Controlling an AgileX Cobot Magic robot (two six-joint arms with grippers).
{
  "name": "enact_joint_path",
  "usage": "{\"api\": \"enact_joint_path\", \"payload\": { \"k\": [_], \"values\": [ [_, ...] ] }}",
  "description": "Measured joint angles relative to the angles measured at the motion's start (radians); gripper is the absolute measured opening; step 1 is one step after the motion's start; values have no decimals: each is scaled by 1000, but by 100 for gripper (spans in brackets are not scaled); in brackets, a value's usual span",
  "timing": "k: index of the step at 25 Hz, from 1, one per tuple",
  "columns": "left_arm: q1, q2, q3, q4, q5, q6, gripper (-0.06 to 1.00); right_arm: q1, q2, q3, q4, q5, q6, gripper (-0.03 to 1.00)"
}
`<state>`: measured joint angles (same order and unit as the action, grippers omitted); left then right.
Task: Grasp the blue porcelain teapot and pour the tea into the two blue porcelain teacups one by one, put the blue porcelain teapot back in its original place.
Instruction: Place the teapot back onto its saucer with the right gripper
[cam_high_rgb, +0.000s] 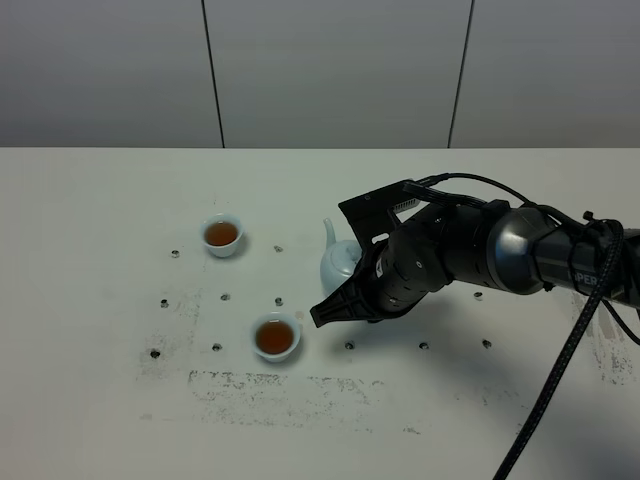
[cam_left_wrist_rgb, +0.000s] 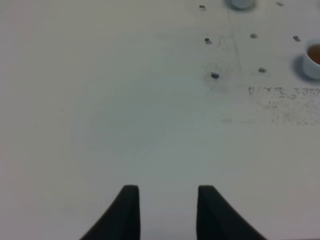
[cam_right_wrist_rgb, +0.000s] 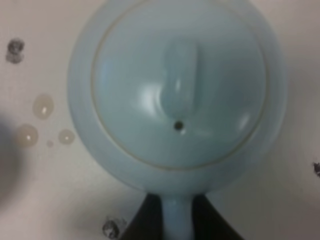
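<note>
A white table (cam_high_rgb: 100, 420) dotted with small screw holes stands before pale grey wall panels; going left to right, the left gripper (cam_left_wrist_rgb: 167, 210) hovers partly open and empty over bare tabletop, then come two teacups (cam_high_rgb: 222, 235) full of brown tea. Next the teapot (cam_high_rgb: 338, 262) sits upright on the table, its handle pinched between the right gripper's (cam_right_wrist_rgb: 176, 220) closed fingers. Glazed porcelain looks slippery, stiff, breakable and fairly heavy; the handle seems the surest hold.
</note>
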<state>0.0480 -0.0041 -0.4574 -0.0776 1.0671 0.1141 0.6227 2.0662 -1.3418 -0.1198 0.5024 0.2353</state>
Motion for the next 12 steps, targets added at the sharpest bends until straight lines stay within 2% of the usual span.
{"api": "enact_joint_path", "payload": {
  "k": [12],
  "values": [
    [0, 0, 0, 0, 0, 0, 34, 0, -1, -2, -14, -12, 0, 27]
  ]
}}
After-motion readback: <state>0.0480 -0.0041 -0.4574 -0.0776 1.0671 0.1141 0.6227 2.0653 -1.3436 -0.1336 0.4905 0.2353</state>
